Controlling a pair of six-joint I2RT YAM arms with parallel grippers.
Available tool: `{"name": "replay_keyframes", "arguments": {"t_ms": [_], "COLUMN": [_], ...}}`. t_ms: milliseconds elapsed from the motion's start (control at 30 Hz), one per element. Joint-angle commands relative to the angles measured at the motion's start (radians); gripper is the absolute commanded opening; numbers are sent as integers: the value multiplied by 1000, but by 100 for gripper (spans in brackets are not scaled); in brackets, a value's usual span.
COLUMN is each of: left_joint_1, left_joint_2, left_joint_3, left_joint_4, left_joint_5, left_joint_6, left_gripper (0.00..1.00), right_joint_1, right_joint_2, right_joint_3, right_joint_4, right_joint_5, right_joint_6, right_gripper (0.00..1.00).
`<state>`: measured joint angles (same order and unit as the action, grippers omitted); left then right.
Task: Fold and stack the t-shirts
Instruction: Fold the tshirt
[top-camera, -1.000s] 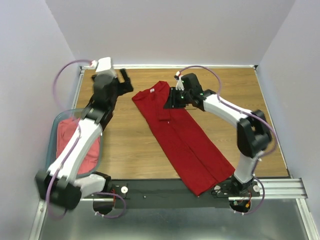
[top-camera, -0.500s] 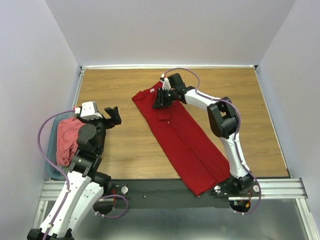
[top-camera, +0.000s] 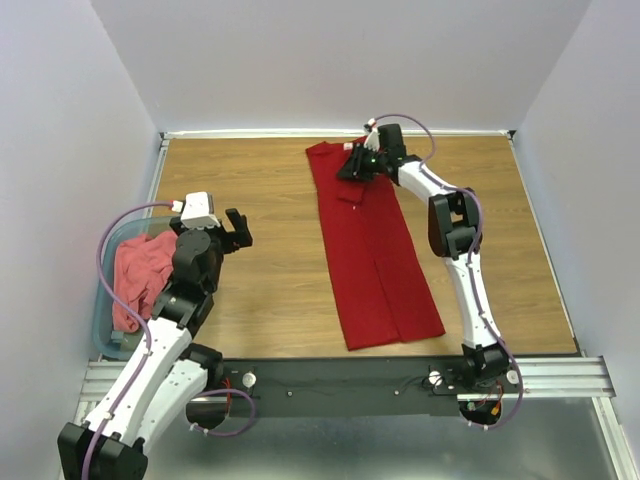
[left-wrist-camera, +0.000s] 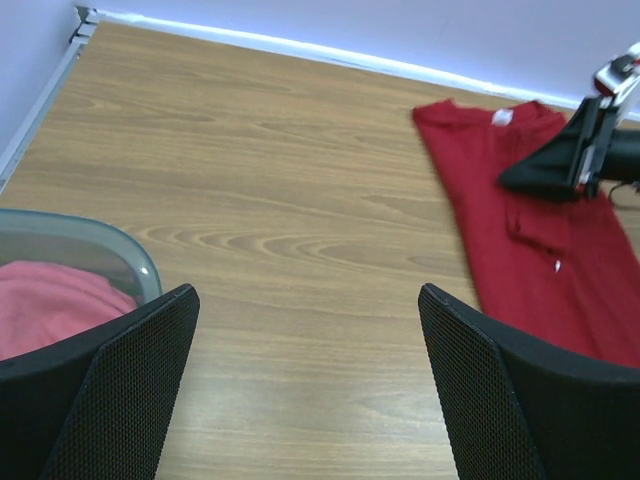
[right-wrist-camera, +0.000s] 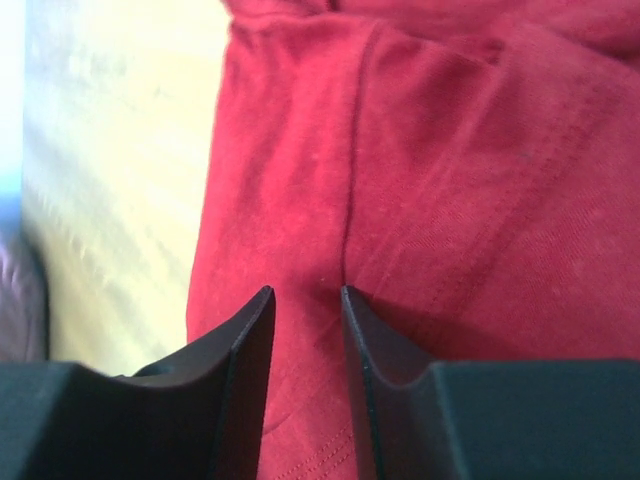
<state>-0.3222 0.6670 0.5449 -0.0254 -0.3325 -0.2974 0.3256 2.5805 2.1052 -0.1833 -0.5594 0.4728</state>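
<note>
The coral-pink t-shirt (top-camera: 140, 275) lies bunched in the translucent tub (top-camera: 103, 300) at the left edge. Beside it the left gripper (top-camera: 238, 230) hovers wide open. The crimson t-shirt (top-camera: 375, 270) stretches near-to-far, right of centre; the right gripper (top-camera: 352, 168), fingers narrow, apparently pinches its far end.

Bare wood table (top-camera: 270, 250) lies open between the tub (left-wrist-camera: 80, 240) at the left edge and the red shirt (top-camera: 370, 260); walls (top-camera: 330, 60) close three sides.
</note>
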Motion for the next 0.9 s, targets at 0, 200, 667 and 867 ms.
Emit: {"name": "replay_keyframes", "arguments": {"t_ms": [0,200,667,867], "left_joint_1": [-2,0,-30,-155], "left_joint_2": [29,161,235,296], "left_joint_3": [27,59,75,95], "left_joint_4": [21,1,-103,-243], "left_joint_5": [29,118,326,395], "left_joint_6": [26,1,-153,-267], "left_gripper": [98,98,93,86], "right_joint_1": [-54,-74,-74,-74], "right_joint_2": [108,-35,-1003,-1255], "right_joint_3": [119,80,-913,-1220], "right_joint_4": [-35,-35,-294,-435], "right_joint_5": [46,-13,484,544], "right_joint_6": [-22,-74,-85,24], "right_gripper": [43,50,56,56]}}
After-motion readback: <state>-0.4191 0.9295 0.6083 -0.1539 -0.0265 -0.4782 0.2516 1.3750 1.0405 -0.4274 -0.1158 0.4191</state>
